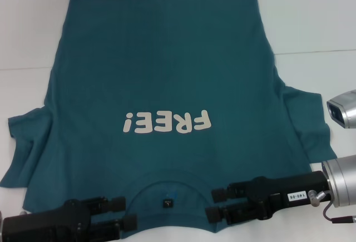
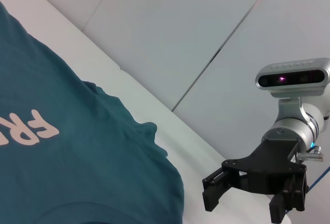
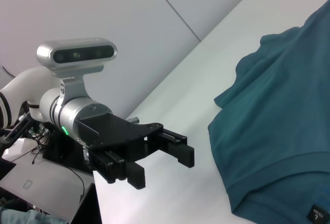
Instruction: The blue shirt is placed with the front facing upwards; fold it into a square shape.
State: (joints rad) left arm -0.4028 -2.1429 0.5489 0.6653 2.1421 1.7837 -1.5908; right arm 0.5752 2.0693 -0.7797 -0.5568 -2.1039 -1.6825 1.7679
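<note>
A: Where does the blue shirt (image 1: pixel 161 80) lie?

B: Spread flat on the white table (image 1: pixel 311 25), front up. The collar (image 1: pixel 167 183) is at the near edge, closest to the robot, and the hem lies at the far side. The cream FREE! lettering (image 1: pixel 167 123) sits just beyond the collar and reads upside down from the head camera. A small dark neck label (image 1: pixel 166 202) shows inside the collar.

A: And the sleeves?

B: Both are out to the sides of the lettering. The one on the robot's left is rumpled and partly folded (its edge curls back on itself); the right one lies flatter.

A: The grippers?

B: The left gripper (image 1: pixel 129 213) is just left of the collar, at the shirt's near edge, its two fingers spread apart with nothing between them. The right gripper (image 1: pixel 214 204) is just right of the collar, fingers likewise parted and empty. Both point inward toward the neck label.

A: Anything in the way?

B: The two black grippers overlap the shoulder parts of the shirt beside the collar in the head view. I cannot tell whether they touch the cloth. A silver wrist camera (image 1: pixel 342 108) shows beyond the right sleeve.

A: What else is around?

B: In the right wrist view, cables and a white device (image 3: pixel 31 183) sit below the table edge, behind the left gripper.
</note>
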